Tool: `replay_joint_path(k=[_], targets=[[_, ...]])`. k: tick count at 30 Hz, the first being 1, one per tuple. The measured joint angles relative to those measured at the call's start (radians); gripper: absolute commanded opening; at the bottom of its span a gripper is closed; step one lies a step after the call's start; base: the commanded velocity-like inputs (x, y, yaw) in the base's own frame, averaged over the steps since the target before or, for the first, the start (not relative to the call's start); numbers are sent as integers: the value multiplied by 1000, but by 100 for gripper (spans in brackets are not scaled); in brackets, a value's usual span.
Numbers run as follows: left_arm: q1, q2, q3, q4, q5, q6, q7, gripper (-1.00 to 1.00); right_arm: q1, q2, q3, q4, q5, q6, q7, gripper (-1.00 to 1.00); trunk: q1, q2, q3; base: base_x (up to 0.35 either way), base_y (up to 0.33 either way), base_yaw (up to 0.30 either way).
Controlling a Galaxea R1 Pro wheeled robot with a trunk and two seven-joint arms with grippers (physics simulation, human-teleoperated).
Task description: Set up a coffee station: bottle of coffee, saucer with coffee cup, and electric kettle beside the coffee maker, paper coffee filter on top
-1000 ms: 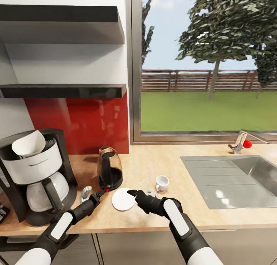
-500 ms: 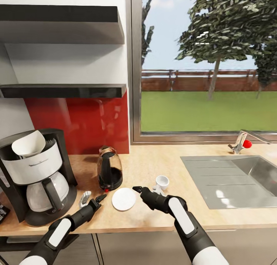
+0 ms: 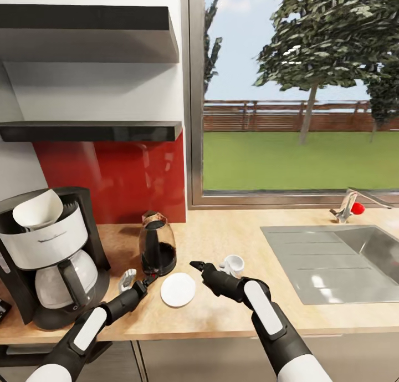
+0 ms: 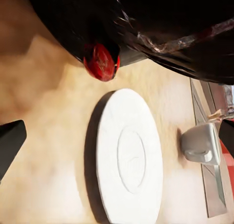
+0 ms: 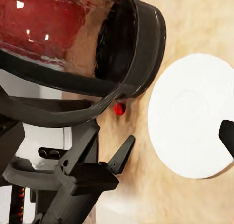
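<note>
Head view: coffee maker (image 3: pixel 52 257) stands at the left end of the tabletop (image 3: pixel 221 315), a white paper filter (image 3: pixel 37 209) sitting in its top. Kettle (image 3: pixel 157 249) is just beside it toward the sink (image 3: pixel 332 260), back near the red wall panel (image 3: pixel 122 177). Saucer (image 3: pixel 178 289) lies flat near the tabletop's front edge, just in front of the kettle. Cup (image 3: pixel 233 264) stands upright on the bare wood between saucer and sink, apart from the saucer. Left tool (image 3: pixel 145 283) is low over the tabletop, fingers spread, tips right at the kettle's base beside the saucer, gripping nothing. Right tool (image 3: pixel 198 266) hangs between saucer and cup, empty; can't tell its finger gap from here. Two dark shelves (image 3: pixel 91 131) on the wall above the coffee maker.

Left wrist view: saucer (image 4: pixel 129 158) flat on the wood, kettle base with its red knob (image 4: pixel 101 62) close by, cup (image 4: pixel 201 143) past the saucer's far rim, not touching it.

Right wrist view: left tool (image 5: pixel 102 153) visible with fingers apart next to the kettle (image 5: pixel 73 43); saucer (image 5: pixel 192 114) lies clear of both. One dark fingertip (image 5: pixel 227 133) of the right tool overlaps the saucer's rim.
</note>
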State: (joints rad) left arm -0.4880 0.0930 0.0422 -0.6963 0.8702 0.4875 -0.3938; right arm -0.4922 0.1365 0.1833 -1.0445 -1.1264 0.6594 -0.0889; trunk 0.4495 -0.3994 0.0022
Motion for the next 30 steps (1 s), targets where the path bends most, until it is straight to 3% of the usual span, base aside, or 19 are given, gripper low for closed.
replay_joint_path(k=[11, 18, 30], targets=[[2, -8, 0, -1, 1, -1, -1, 100, 0, 4, 7, 2, -27, 5, 2, 100, 0, 0, 0, 6, 0, 0], [2, -8, 0, -1, 2, -1, 0, 100, 0, 5, 9, 3, -30, 29, 40, 100, 0, 0, 0, 0, 0, 0], [4, -14, -3, 0, 4, -1, -4, 100, 0, 4, 8, 3, -30, 30, 44, 100, 0, 0, 0, 32, -16, 0]])
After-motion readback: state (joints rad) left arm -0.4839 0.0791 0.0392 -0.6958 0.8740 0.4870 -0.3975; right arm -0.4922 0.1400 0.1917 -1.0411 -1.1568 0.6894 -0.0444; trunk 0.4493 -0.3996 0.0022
